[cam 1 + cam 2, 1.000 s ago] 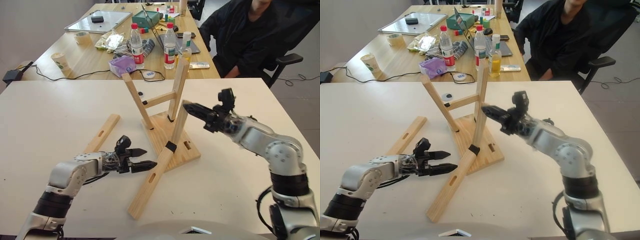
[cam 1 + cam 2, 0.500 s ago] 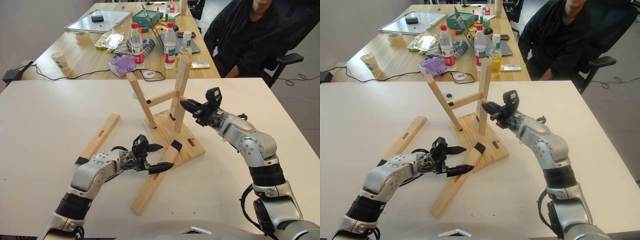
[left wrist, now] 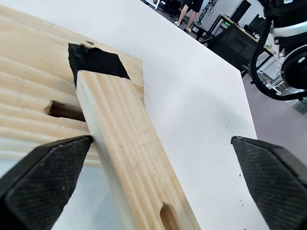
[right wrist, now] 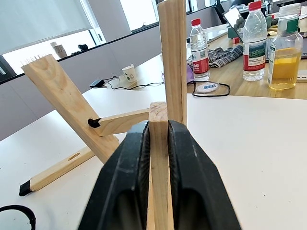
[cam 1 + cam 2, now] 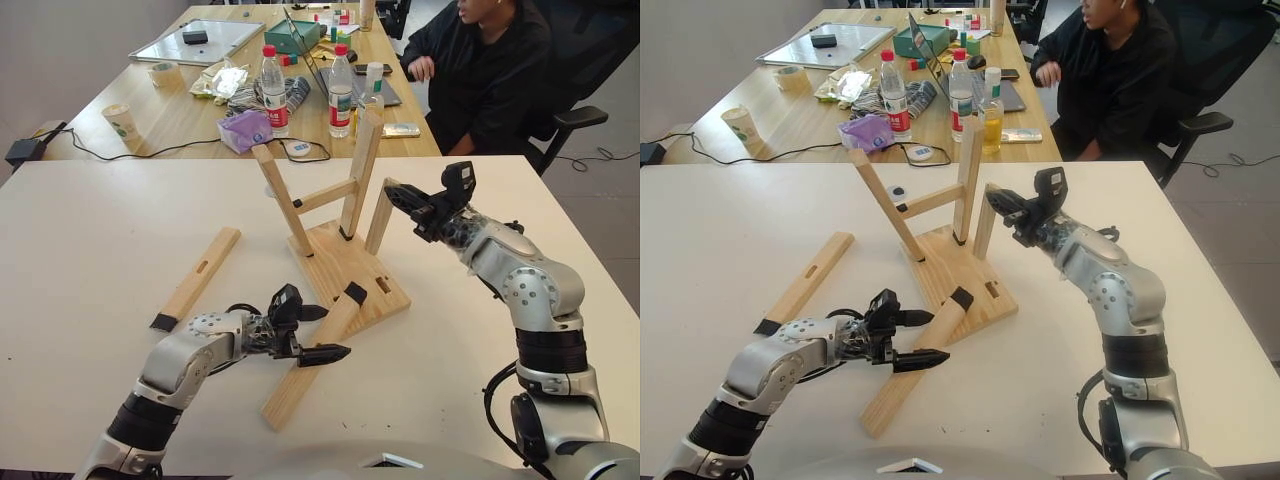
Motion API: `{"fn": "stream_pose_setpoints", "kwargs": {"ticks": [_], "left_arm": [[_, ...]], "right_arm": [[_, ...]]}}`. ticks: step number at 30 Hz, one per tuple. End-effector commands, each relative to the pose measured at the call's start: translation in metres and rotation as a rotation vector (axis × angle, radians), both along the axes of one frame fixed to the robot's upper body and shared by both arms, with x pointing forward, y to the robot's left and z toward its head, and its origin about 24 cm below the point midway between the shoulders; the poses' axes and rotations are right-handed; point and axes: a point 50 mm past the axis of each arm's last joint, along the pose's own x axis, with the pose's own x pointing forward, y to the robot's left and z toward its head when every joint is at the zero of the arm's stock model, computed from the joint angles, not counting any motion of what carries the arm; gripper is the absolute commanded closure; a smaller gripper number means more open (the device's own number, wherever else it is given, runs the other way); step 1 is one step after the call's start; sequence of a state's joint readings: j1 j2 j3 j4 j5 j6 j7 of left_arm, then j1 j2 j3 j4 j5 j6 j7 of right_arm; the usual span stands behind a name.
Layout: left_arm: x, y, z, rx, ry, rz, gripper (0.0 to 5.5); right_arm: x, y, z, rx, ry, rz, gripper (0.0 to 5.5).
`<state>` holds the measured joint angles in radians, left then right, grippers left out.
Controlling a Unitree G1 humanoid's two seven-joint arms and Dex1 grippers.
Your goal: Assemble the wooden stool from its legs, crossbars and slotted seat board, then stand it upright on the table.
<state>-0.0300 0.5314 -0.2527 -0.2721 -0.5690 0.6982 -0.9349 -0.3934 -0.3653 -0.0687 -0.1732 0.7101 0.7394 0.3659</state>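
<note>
The slotted seat board (image 5: 330, 262) lies flat mid-table. Two legs (image 5: 281, 200) (image 5: 359, 170) stand in it, joined by a crossbar (image 5: 322, 197). My right gripper (image 5: 393, 192) is shut on the top of a short wooden piece (image 5: 379, 222) (image 4: 159, 158) that stands upright on the board beside the right leg. A long leg (image 5: 309, 358) with a black-taped end lies with that end on the board's near edge. My left gripper (image 5: 333, 332) is open, its fingers (image 3: 45, 175) on either side of this leg (image 3: 129, 158). Another slotted leg (image 5: 197, 278) lies to the left.
Behind the white table stands a wooden table with bottles (image 5: 340, 92), a paper cup (image 5: 122, 124), cables and clutter. A person sits in a chair (image 5: 565, 125) at the back right. Bare white tabletop stretches to the left and near the front edge.
My right gripper kept hold of the short wooden piece and carried it right of the standing legs. My left gripper moved right and now has the lying leg between its fingers.
</note>
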Motion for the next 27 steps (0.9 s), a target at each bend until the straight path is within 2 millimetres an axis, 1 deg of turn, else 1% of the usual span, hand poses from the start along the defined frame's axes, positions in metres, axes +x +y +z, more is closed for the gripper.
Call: {"fn": "stream_pose_setpoints", "kwargs": {"ticks": [1, 5, 8, 10, 12, 14, 16, 17, 18, 20, 22, 23, 25, 27], "left_arm": [[-0.007, -0.006, 0.004, 0.002, -0.002, -0.051, 0.1], [-0.018, -0.009, 0.003, -0.002, 0.036, -0.091, 0.1], [-0.03, -0.013, 0.001, 0.009, 0.072, -0.167, 0.1], [-0.034, -0.015, 0.001, 0.016, 0.079, -0.215, 0.1], [-0.035, -0.016, 0.003, 0.024, 0.075, -0.257, 0.1], [-0.031, -0.013, 0.005, 0.037, 0.057, -0.269, 0.1], [-0.017, -0.002, 0.013, 0.044, 0.032, -0.206, 0.1], [-0.01, 0.004, 0.019, 0.038, 0.032, -0.191, 0.1], [-0.01, 0.011, 0.029, 0.017, 0.057, -0.211, 0.1], [-0.016, 0.021, 0.044, -0.021, 0.127, -0.282, 0.1], [-0.03, 0.033, 0.06, -0.076, 0.264, -0.393, 0.1], [-0.034, 0.038, 0.064, -0.088, 0.323, -0.421, 0.1], [-0.04, 0.043, 0.061, -0.046, 0.357, -0.434, 0.1], [-0.048, 0.043, 0.055, -0.003, 0.398, -0.437, 0.1]], "right_arm": [[-0.005, -0.007, 0.001, 0.004, 0.011, -0.02, 5.12], [-0.007, -0.009, 0.003, 0.007, 0.017, -0.021, 5.12], [-0.01, -0.009, 0.004, 0.0, 0.026, -0.007, 5.12], [-0.012, -0.009, 0.004, -0.005, 0.031, 0.0, 5.12], [-0.013, -0.009, 0.004, -0.008, 0.035, 0.002, 5.12], [-0.015, -0.01, 0.004, -0.009, 0.038, -0.003, 5.12], [-0.018, -0.01, 0.004, -0.004, 0.037, 0.013, 5.12], [-0.023, -0.011, 0.004, -0.001, 0.032, 0.026, 5.12], [-0.029, -0.012, 0.005, -0.002, 0.025, 0.049, 5.12], [-0.039, -0.014, 0.008, -0.007, 0.017, 0.086, 5.12], [-0.042, -0.016, 0.01, -0.012, 0.015, 0.1, 5.12], [-0.043, -0.016, 0.011, -0.014, 0.015, 0.099, 5.12], [-0.042, -0.016, 0.012, -0.013, 0.014, 0.097, 5.12], [-0.043, -0.014, 0.012, -0.01, 0.015, 0.102, 5.12]]}}
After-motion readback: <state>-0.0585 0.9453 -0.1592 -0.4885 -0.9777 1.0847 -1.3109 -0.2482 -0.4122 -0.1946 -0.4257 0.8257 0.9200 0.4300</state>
